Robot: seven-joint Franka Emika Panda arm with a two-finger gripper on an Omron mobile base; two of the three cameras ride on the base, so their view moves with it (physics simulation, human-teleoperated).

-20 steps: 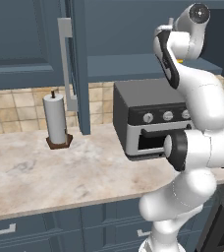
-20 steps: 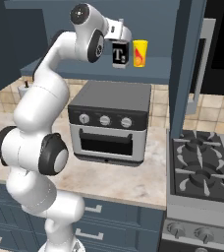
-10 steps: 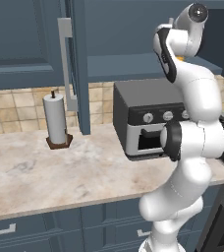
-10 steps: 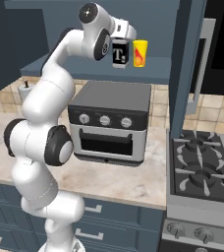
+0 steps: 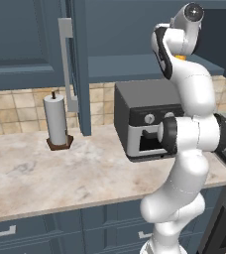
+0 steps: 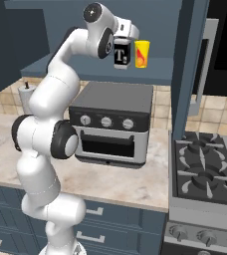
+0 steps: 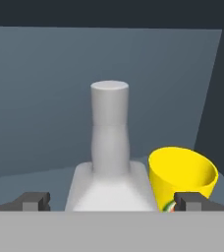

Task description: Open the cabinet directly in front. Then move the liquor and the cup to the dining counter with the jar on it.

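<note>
- Got the arm reaching up into the open cabinet (image 5: 30, 44), doors swung wide.
- My gripper (image 7: 111, 201) is spread fully open, one finger tip (image 7: 35, 201) on each side of the liquor (image 7: 110, 162), not clamped on it.
- The liquor's on the cabinet shelf, black T label facing out in the right base view.
- The cup (image 6: 142, 53) is just beside it on the same shelf.
- Toaster oven (image 6: 113, 124) is on the counter below.

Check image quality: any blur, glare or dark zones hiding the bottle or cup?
Hand view: the liquor is pale and soft-edged up close, label unseen; the cup is sharp, evenly lit. Right base view: both are crisp against the shaded cabinet interior, no glare. Left base view: the arm covers them; a sliver of yellow shows.
</note>
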